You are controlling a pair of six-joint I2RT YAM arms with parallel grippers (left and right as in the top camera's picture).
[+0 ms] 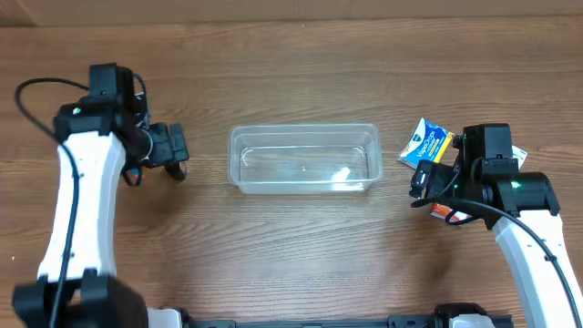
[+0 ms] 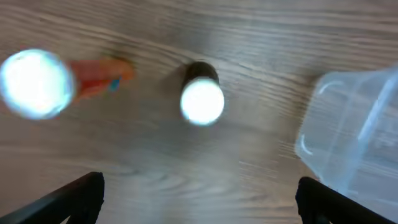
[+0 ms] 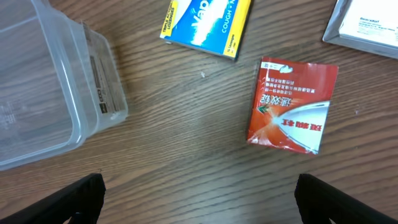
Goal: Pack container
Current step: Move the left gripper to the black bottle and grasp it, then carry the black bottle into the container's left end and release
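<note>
— Locating the container (image 1: 303, 159) first: where does it lie?
— On the wooden surface (image 1: 301, 264), between the two pincers. It sits to the right of the left pincer (image 2: 200, 182) and to the left of the right pincer (image 3: 199, 183), near each but touching neither. The left wrist view has its rounded corner ahead and to the right of that pincer. The right wrist view has it ahead and to the left.
— State of the pincers?
— Both released, fingers spread wide over bare wood.
— Legible writing?
— Ahead of the right pincer, a blue packet (image 3: 202, 25) reads "COUGH", with a partial "Vap" above it. A red packet (image 3: 291, 106), ahead and to the right, carries Chinese characters I cannot read. A white box (image 3: 367, 25), farther right, has print too small to make out. A sticker on the container's end wall is equally illegible.
— Contents?
— Wood grain and glare show through the container's clear floor. Ahead of the left pincer is a blurred bottle (image 2: 202, 99) with a white cap. Farther left is a second white cap (image 2: 34, 84) on something orange, too blurred to identify.
</note>
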